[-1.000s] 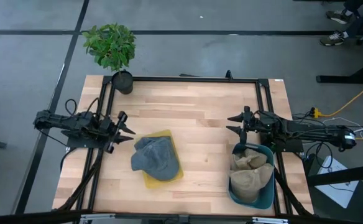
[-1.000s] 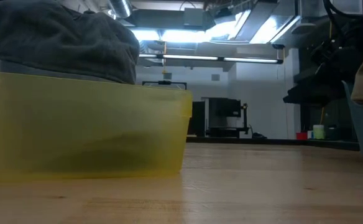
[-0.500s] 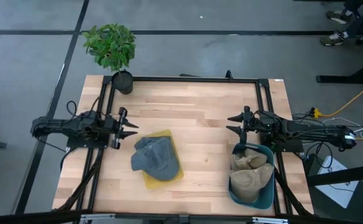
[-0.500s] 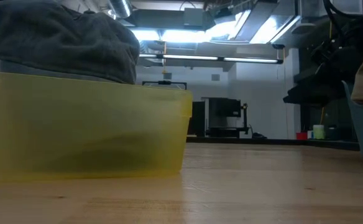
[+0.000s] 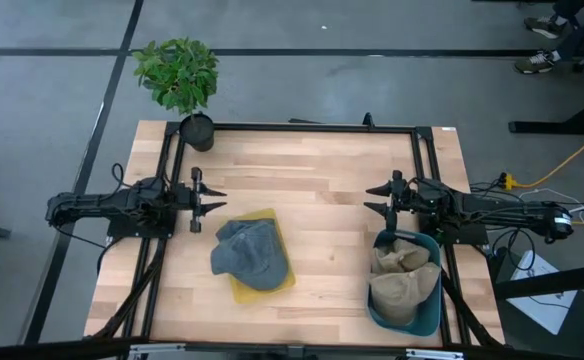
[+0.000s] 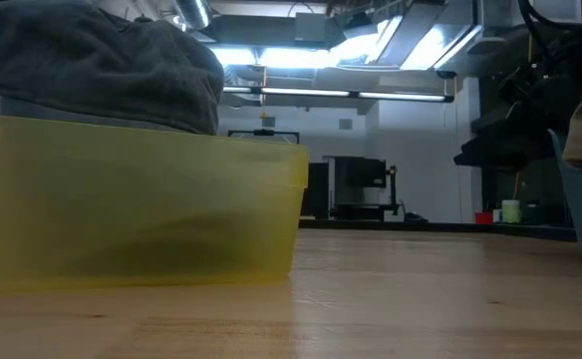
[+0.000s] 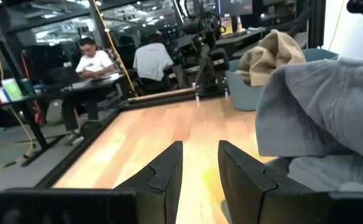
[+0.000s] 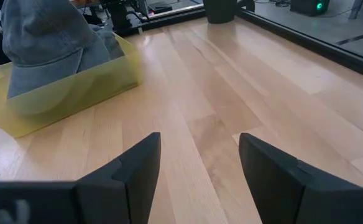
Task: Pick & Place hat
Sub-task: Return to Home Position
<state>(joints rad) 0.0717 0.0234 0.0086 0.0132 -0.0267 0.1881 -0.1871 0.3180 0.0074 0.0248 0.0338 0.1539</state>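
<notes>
A grey hat [image 5: 250,250] lies heaped on an open yellow bin [image 5: 269,214] left of the table's middle, and it overhangs the bin's rim. The low view shows the hat [image 6: 92,60] on top of the bin [image 6: 132,199]. My left gripper [image 5: 216,200] is open, hovering just beyond the bin's far left corner and pointing toward the table's right; its wrist view shows the hat [image 7: 318,106] beside its fingers [image 7: 163,171]. My right gripper [image 5: 372,198] is open, waiting at the right side, above the far end of a blue bin [image 5: 432,310].
The blue bin at the near right holds tan hats [image 5: 402,275]. A potted plant [image 5: 179,75] stands at the far left corner. Bare wood lies between the two grippers and along the far edge. People sit at desks [image 7: 94,59] beyond the table.
My left gripper has swung a little toward the table's far edge and turned from slanting at the yellow bin to pointing straight toward the table's right. The hat and both bins have stayed put.
</notes>
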